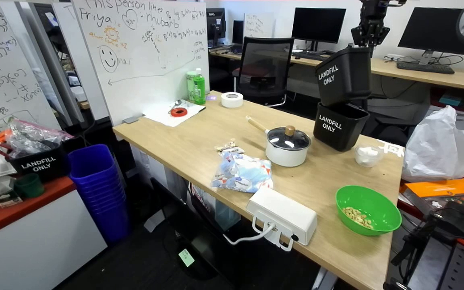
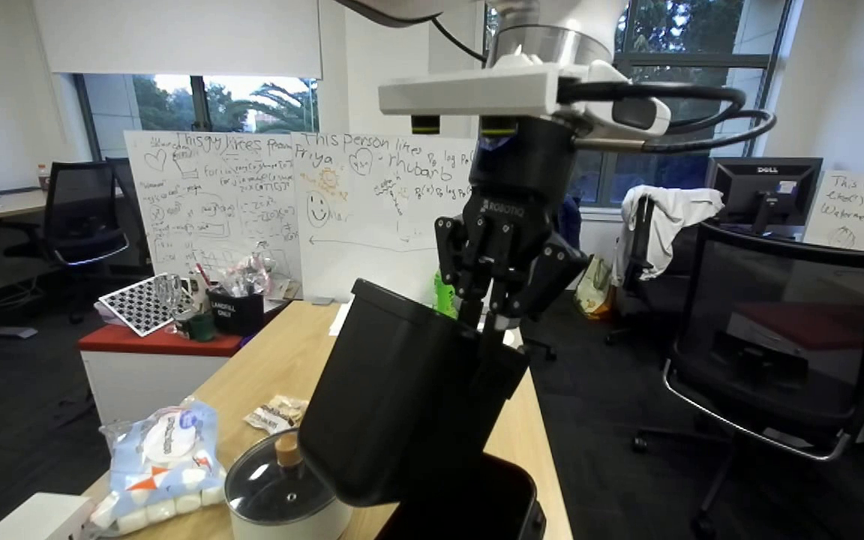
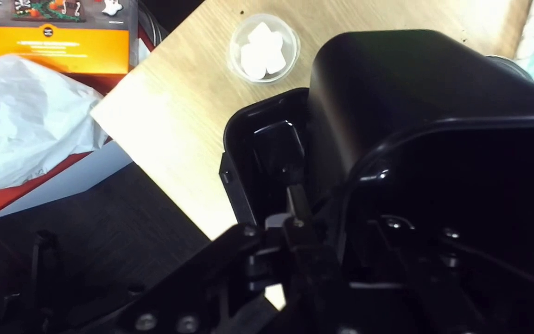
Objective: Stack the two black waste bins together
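In an exterior view, camera set back, looking down across the long pale wooden table. In an exterior view, close to the tilted black tapered plastic bin, facing lengthwise toward the rectangular white board. Wrist view: very near, steeply down past this bin. Both exterior views share bin, table, board.

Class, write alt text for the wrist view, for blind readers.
A black pincer grips a black rectangular plastic bin, tilted and partly hiding a second black plastic bin beneath. Nearby on the pale wooden table stands a round clear plastic tub of white pieces.
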Robot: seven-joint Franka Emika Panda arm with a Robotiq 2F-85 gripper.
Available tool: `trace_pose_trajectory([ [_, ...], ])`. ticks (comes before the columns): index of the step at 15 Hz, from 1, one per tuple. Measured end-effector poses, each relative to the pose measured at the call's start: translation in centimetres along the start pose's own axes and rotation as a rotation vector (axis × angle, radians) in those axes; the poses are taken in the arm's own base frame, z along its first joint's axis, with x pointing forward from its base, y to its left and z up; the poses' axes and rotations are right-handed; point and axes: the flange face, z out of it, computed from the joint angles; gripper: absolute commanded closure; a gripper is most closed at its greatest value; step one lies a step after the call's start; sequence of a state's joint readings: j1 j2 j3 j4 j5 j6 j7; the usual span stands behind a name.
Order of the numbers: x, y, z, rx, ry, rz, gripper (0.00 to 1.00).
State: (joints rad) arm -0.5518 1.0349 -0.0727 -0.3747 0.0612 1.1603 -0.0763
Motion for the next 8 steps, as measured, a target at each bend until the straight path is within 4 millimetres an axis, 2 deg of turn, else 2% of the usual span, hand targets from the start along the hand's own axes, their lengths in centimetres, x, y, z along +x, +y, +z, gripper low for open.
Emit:
trace_pose_trajectory([
  [4, 0.5, 0.3, 1.2, 0.061, -0.011, -0.011, 0.94],
  [8, 0.6, 1.9, 0.6, 0.103, 0.03, -0.001, 0.94],
])
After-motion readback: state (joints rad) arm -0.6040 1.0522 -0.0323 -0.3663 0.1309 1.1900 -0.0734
